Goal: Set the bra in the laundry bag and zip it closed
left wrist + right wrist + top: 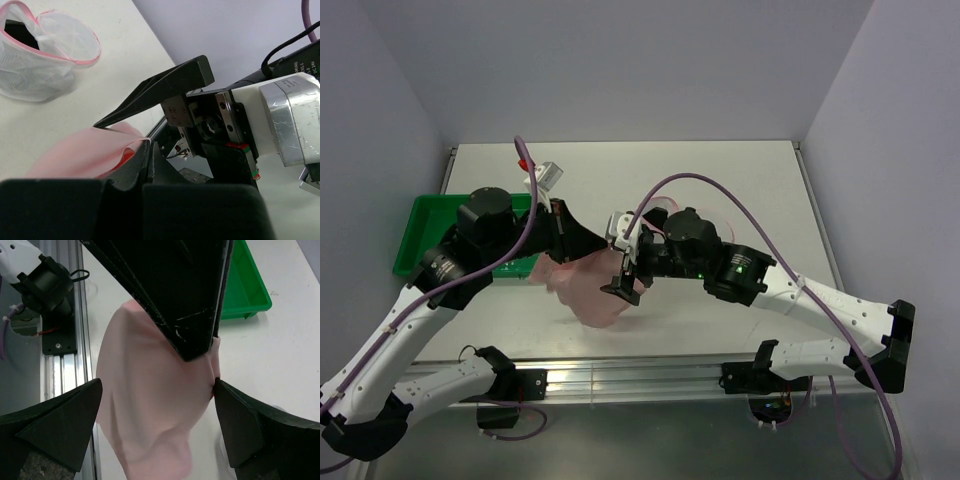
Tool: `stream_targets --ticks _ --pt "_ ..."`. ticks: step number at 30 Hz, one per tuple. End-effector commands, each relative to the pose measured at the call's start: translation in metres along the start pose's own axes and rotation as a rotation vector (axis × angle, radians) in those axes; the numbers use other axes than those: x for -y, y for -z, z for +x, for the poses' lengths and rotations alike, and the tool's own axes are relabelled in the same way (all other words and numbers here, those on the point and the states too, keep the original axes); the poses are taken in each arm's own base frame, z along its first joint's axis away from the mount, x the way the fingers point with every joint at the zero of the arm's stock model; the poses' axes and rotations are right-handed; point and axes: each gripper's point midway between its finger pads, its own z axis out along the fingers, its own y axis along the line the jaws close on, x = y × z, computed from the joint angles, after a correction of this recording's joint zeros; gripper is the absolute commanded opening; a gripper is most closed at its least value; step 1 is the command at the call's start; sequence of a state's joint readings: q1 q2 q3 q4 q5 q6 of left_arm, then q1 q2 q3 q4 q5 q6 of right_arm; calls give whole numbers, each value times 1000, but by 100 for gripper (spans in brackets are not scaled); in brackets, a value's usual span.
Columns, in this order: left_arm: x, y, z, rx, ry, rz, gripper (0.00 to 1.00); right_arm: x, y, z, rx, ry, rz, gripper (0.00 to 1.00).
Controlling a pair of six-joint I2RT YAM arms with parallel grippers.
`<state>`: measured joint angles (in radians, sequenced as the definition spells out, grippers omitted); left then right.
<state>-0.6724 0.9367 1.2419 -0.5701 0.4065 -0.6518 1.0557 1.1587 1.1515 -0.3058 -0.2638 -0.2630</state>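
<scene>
The left gripper (192, 340) pinches the pink bra (145, 410) at its top; the bra hangs lengthwise down the frame, between the right gripper's (157, 390) spread fingers.

Pale pink against white and green
The bra (150, 405) is plain pale pink; the laundry bag (45, 55), at ten o'clock in the left wrist view, white mesh trimmed pink; the tray (420, 222), nine o'clock from above, solid green.
</scene>
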Motion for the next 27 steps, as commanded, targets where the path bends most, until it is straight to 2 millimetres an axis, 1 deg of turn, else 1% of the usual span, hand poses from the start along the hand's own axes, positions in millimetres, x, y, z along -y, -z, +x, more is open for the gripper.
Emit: stream_targets --ticks 1,2,5,6,7,9,10,13,15,16,17,18,21,26,27 --pt "30 7 -20 54 -42 99 0 4 -1 -8 51 -1 19 100" --pt "32 7 -21 53 -43 102 0 6 -3 -12 74 -7 30 99" --pt "34 7 -17 46 -37 120 0 19 -1 -12 90 -15 115 99" --pt "35 7 -17 45 -41 125 0 21 4 -12 97 -9 132 100" --pt "35 8 -19 48 -46 118 0 27 7 -16 117 -1 159 100" --pt "33 10 -16 36 -48 104 0 30 15 -25 154 4 168 100" --pt "32 9 -13 30 -46 107 0 29 17 -27 160 5 147 100" --pt "40 11 -10 9 -52 153 0 24 19 -25 153 16 107 100" --pt "44 11 -8 -12 -54 172 0 21 13 -22 146 16 54 100" --pt "45 11 -7 -18 -54 181 0 18 10 -16 123 7 24 100" --pt "46 10 -6 -23 -52 190 0 10 8 -14 120 6 -33 100" --pt "48 10 -4 -31 -48 204 0 7 3 -9 102 1 -57 100" --pt "52 9 -6 -48 -57 218 0 2 1 -2 92 1 -106 100" --pt "62 10 -6 -67 -71 266 0 -5 6 -5 120 -13 -189 100" --pt "59 7 -6 -78 -74 254 0 -10 10 -6 136 -9 -220 100"
